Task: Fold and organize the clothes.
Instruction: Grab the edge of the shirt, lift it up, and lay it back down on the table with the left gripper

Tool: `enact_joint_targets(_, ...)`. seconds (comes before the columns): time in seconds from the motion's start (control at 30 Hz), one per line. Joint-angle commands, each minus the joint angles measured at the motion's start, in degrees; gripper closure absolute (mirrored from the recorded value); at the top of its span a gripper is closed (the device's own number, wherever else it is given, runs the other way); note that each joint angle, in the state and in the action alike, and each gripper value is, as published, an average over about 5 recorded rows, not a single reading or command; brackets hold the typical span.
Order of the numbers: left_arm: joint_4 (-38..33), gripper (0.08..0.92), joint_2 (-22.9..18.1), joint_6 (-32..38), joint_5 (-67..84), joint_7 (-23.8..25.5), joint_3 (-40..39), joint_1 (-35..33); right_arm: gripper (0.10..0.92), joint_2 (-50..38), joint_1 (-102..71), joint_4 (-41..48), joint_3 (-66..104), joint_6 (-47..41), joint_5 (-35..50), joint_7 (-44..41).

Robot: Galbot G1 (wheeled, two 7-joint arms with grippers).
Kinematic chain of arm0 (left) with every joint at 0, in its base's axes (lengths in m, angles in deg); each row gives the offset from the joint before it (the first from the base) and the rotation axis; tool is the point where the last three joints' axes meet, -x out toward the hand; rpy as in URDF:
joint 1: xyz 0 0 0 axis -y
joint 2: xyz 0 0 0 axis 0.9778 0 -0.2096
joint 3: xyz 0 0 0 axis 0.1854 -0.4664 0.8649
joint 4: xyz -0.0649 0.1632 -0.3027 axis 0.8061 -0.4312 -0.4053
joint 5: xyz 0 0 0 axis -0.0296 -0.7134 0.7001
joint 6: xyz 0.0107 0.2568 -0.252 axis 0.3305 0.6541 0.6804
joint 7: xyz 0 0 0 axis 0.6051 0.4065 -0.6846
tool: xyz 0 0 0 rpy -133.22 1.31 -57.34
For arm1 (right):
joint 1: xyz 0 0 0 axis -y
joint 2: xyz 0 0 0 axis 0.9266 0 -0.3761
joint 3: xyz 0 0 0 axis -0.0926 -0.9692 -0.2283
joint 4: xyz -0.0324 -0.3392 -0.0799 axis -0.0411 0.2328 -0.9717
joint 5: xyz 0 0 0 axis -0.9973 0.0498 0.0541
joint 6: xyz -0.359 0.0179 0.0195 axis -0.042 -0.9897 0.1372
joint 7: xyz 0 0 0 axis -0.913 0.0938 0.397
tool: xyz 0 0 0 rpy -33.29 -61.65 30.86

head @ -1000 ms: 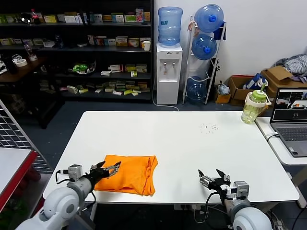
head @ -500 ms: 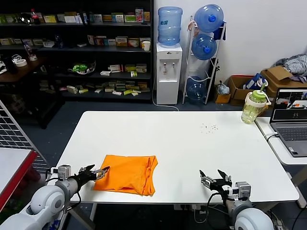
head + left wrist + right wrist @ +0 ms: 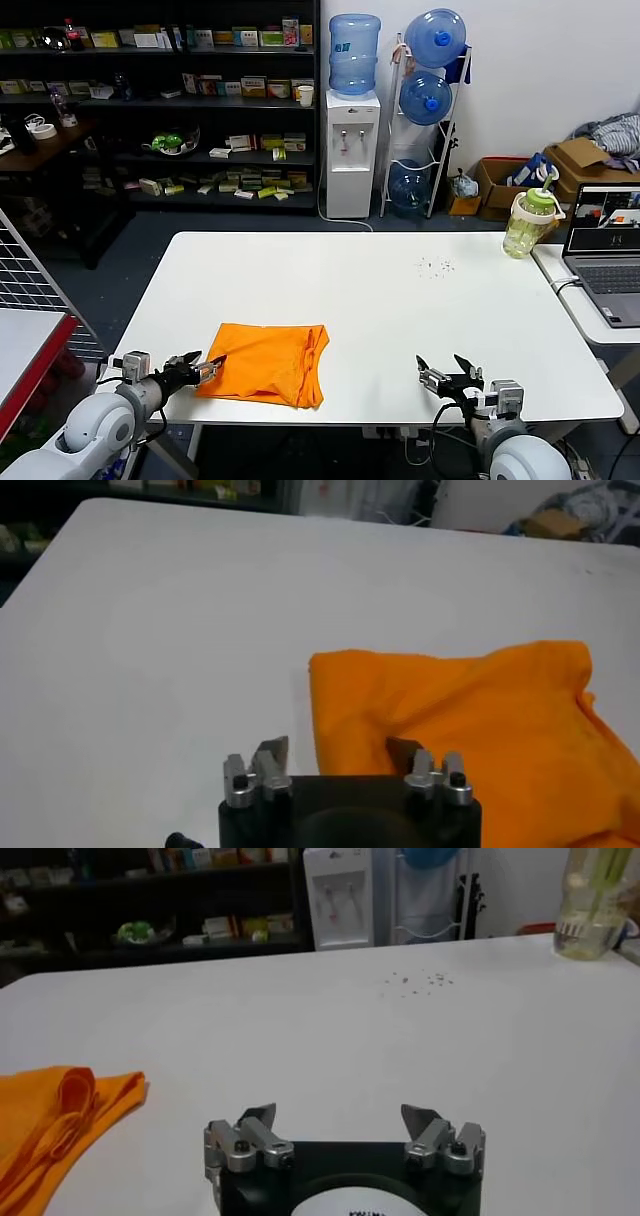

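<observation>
Folded orange T-shirt (image 3: 265, 363) lying flat on the white counter (image 3: 400, 310), toward the near-left part at roughly 7 o'clock from the counter's centre; no lettering visible on the upturned side. Left end effector (image 3: 205, 366) low at the shirt's 9 o'clock edge, jaws apart and empty, one fingertip (image 3: 400, 748) over the orange fabric and the other over bare counter just beside the corner, as seen in the left wrist view. Right end effector (image 3: 446, 374) parked at the near edge, about 5 o'clock from centre, well apart from the shirt, jaws wide and empty. Step in hand, judged: taking hold of the left edge for a further fold or a tidy-up. For a clean result: jaws kept low and level with the counter, all stacked layers at the edge caught together rather than the top one alone, closure completed before any lift, then a slow carry across toward 3 o'clock to avoid dragging the loose sleeve folds at the far right side. Count: one T-shirt, two end effectors, one green-lidded bottle (image 3: 527, 222) at the 2 o'clock corner, one laptop (image 3: 606, 250) on the adjoining side table at 3 o'clock.
</observation>
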Motion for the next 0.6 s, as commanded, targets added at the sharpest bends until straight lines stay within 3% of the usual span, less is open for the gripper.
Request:
enact_joint_targets(0.03,-0.1,0.394,-0.1,0.2,-0.4,0.5,-0.6,-0.1,0.203,0.1,-0.1,-0.1,0.1,0.0,-0.1,0.1)
enact_joint_targets(0.6,-7.8,0.859,-1.2,2.0,-1.1,-3.2,2.6,-2.8,0.203,0.3,-0.1,0.1,-0.2,0.2,-0.2,0.0)
